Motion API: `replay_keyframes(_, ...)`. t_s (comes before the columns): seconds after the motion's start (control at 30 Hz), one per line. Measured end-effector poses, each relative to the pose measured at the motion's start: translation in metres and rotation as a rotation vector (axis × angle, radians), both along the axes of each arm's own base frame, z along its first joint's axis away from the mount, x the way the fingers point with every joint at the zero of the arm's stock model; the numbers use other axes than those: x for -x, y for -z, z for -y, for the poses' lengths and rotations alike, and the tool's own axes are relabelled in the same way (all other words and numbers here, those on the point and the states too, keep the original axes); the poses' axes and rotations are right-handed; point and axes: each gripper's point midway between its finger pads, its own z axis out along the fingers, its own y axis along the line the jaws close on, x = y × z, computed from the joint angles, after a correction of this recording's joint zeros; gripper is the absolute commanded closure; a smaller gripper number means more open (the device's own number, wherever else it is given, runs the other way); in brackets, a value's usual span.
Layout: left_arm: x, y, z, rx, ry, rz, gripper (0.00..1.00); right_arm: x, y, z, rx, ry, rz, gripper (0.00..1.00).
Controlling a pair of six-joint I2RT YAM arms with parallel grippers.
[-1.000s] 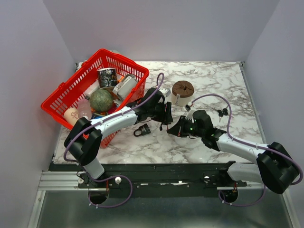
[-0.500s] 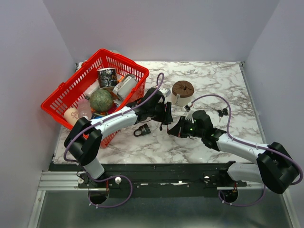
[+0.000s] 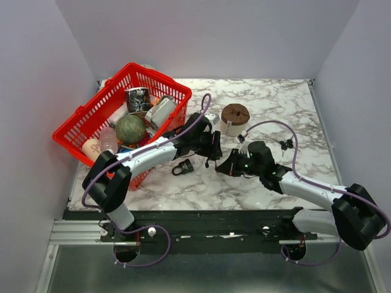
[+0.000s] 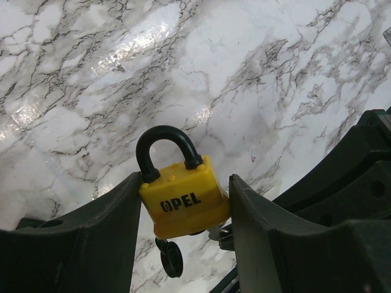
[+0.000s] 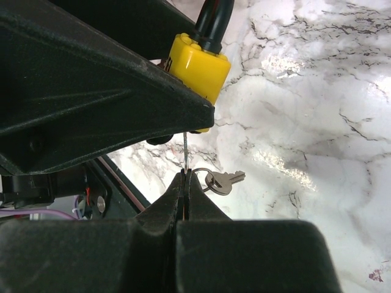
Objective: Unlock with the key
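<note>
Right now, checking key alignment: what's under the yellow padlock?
The key, edge-on, runs from the shut right gripper to the yellow padlock's underside; a spare key dangles beside. Keyhole hidden.

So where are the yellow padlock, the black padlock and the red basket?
yellow padlock (image 4: pixel 183 204): left wrist view, on its yellow body by the lettering.
black padlock (image 3: pixel 184 166): top view, on its dark body, lying on the table.
red basket (image 3: pixel 78 111): top view, on its left rim.

Robot lab test cell: plain pale walls (image 3: pixel 214 36) box in a marble-look worktop (image 3: pixel 275 104); left arm (image 3: pixel 146 156) & right arm (image 3: pixel 305 187) are bolted to an alu rail (image 3: pixel 73 231) at the near edge; red basket (image 3: pixel 67 131) holds misc. test props.
</note>
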Motion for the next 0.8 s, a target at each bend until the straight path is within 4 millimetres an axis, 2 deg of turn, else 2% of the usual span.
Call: replay_keyframes(0.8, 0.001, 0.0014, 0.001, -0.002, 0.003, -0.002, 1.0, -0.0093, -0.0066, -0.0066, 0.005, -0.006, 0.012, 0.99)
